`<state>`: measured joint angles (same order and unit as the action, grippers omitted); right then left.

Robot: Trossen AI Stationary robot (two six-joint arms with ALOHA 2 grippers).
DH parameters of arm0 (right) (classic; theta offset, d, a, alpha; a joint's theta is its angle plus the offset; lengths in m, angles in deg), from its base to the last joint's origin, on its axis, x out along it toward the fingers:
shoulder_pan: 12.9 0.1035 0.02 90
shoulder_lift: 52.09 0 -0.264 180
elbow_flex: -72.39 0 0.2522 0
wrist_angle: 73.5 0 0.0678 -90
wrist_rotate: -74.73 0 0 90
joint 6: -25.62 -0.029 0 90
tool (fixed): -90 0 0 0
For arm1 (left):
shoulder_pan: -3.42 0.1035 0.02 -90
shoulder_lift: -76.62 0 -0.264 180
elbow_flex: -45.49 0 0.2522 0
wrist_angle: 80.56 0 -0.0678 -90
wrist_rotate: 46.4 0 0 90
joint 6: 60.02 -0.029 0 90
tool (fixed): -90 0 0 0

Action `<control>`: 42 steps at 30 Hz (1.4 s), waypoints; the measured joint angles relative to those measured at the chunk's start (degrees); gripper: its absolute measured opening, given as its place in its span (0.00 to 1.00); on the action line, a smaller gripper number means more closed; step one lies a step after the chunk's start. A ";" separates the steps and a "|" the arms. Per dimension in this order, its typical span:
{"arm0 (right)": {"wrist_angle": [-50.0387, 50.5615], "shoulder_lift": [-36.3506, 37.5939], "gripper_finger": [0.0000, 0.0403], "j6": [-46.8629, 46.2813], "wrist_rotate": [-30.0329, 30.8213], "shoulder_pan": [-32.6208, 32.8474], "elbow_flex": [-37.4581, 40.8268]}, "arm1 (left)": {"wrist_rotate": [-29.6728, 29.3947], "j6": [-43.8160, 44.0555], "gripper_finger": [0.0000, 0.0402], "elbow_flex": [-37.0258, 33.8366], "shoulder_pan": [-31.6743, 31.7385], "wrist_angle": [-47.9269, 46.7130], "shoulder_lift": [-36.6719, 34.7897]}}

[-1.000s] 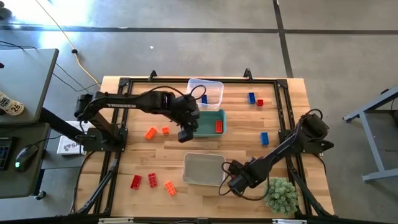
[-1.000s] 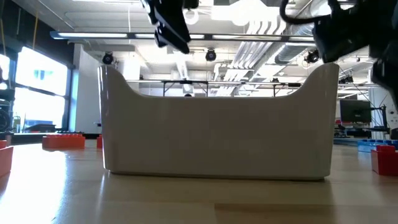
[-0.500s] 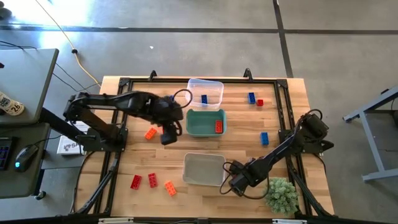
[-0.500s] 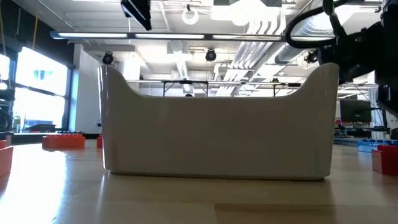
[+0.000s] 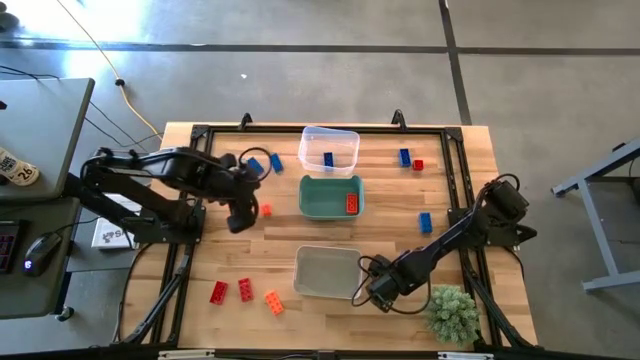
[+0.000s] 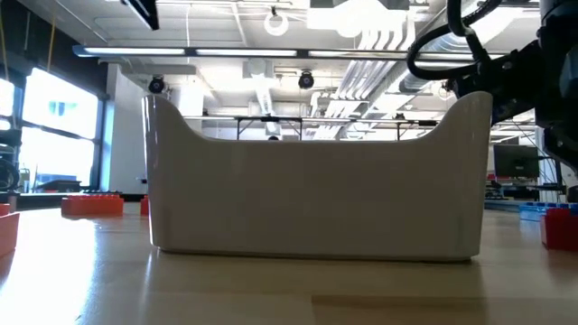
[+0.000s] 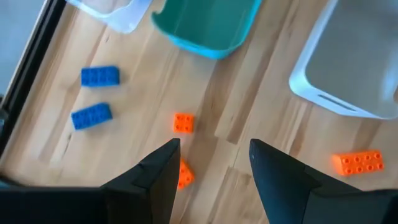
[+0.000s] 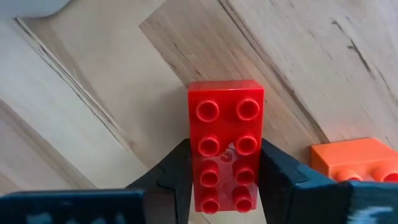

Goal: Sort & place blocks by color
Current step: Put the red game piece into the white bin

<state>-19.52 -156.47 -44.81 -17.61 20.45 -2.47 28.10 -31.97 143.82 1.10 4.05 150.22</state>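
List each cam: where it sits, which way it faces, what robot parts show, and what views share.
High: overhead, straight down; both arms, left gripper, right gripper.
Low: table height, level across; grey bin fills it, arm parts above.
Left wrist: faces table past open fingers; orange block.
Right wrist: fingers clamp red block.
Shared: teal bin in high and left wrist.

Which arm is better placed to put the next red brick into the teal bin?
Right. The right gripper has a red brick between its fingers; the left gripper is open and empty, over orange bricks.
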 joint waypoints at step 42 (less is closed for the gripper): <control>17.29 3.85 0.29 22.82 10.66 -11.17 -31.43 | 1.01 -16.63 0.45 -29.50 32.09 22.71 -8.28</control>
<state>-2.23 -152.62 -21.99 -6.95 9.28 -33.90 29.11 -48.60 114.32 33.19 26.76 141.94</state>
